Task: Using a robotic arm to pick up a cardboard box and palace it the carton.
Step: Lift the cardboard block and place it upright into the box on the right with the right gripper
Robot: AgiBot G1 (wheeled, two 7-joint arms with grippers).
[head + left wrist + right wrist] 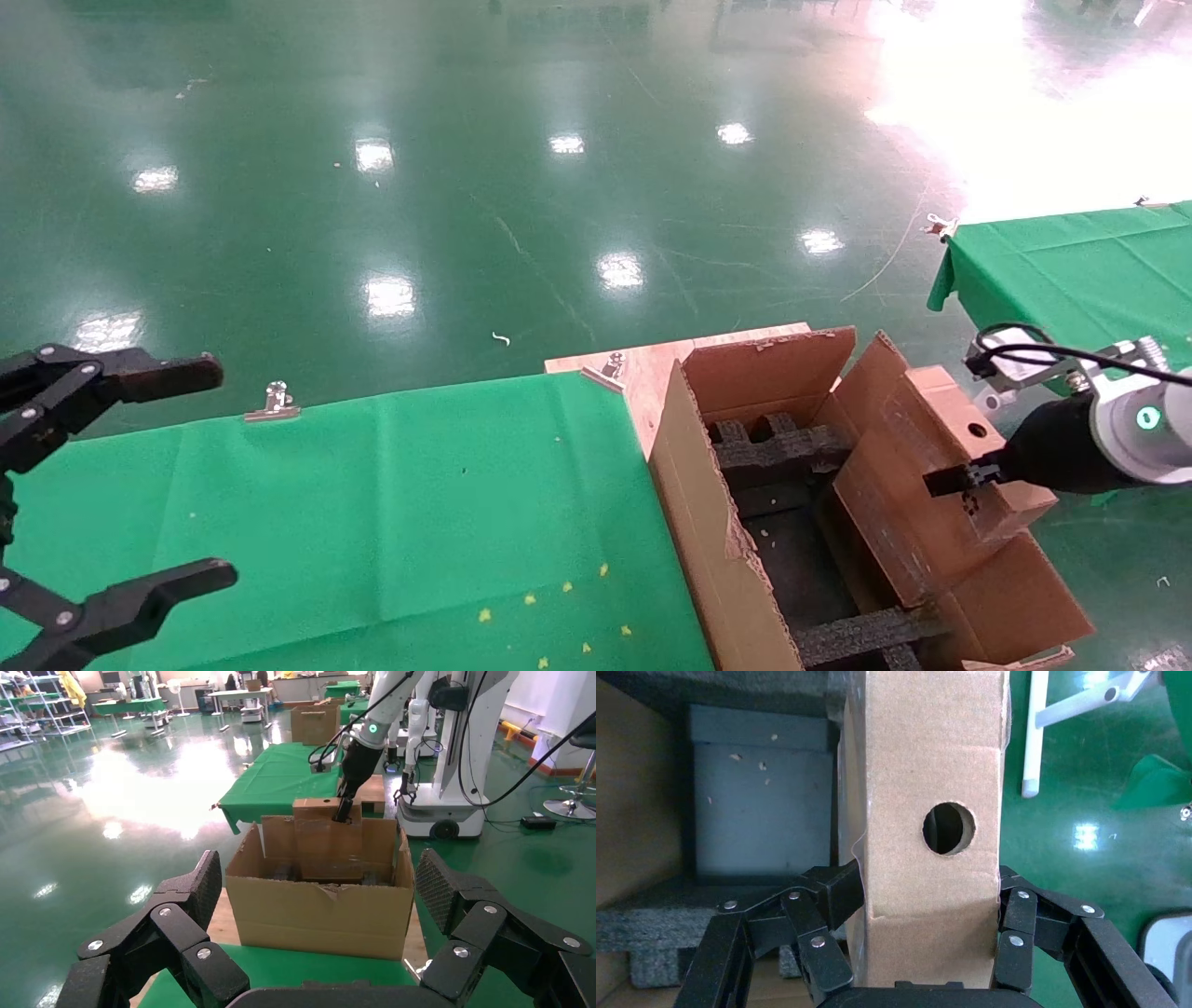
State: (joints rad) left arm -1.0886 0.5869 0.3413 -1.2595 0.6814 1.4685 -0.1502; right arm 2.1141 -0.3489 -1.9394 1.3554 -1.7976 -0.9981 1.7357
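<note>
Cardboard box (926, 822) clamped at its narrow holed face by right gripper (926, 913), jaws closed on it, over the carton (736, 559); lower end hidden behind the flaps. Left gripper (121, 485) jaws spread above the green surface (372, 503).

Blocked along the carton's (717, 550) right side by the cardboard box (968, 457) standing upright there, with black foam inserts (773, 447) filling the floor; open above the green cloth (391, 503) leftward.
</note>
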